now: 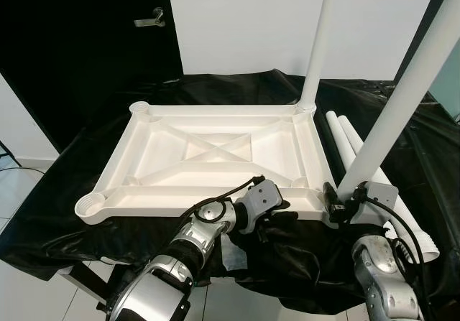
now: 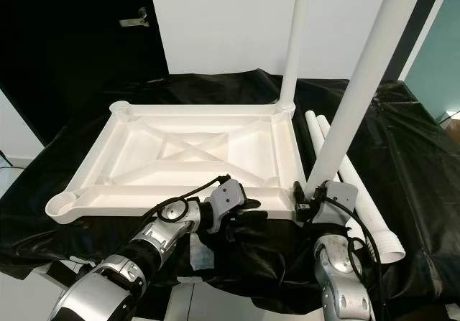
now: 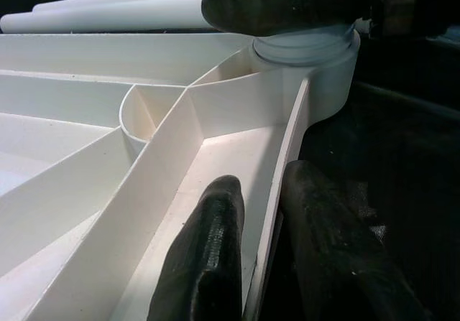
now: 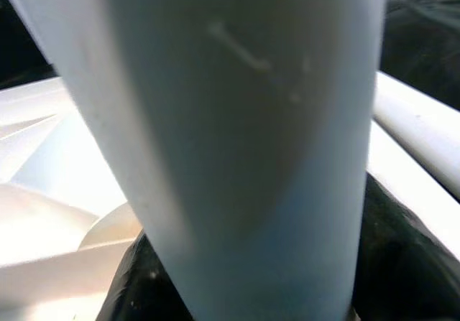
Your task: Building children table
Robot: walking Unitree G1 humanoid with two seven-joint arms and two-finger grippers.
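A white plastic table top (image 1: 122, 149) lies upside down on a surface draped in black cloth (image 1: 237, 91). One white leg (image 1: 320, 41) stands upright in the far right corner socket. A second leg (image 1: 402, 98) leans over the near right corner, its lower end close by that socket. My right gripper (image 1: 343, 205) is shut on this leg (image 4: 244, 134) low down. My left gripper (image 1: 277, 217) is shut on the top's near rim (image 3: 277, 192), with one finger (image 3: 208, 256) inside the rim and the other outside.
Two loose white legs (image 1: 345, 138) lie on the cloth to the right of the top. The near left socket (image 1: 92, 206) and far left socket (image 1: 139, 108) stand empty. A black door with a handle (image 1: 151, 19) is behind on the left. Tiled floor (image 1: 14, 184) shows at the left.
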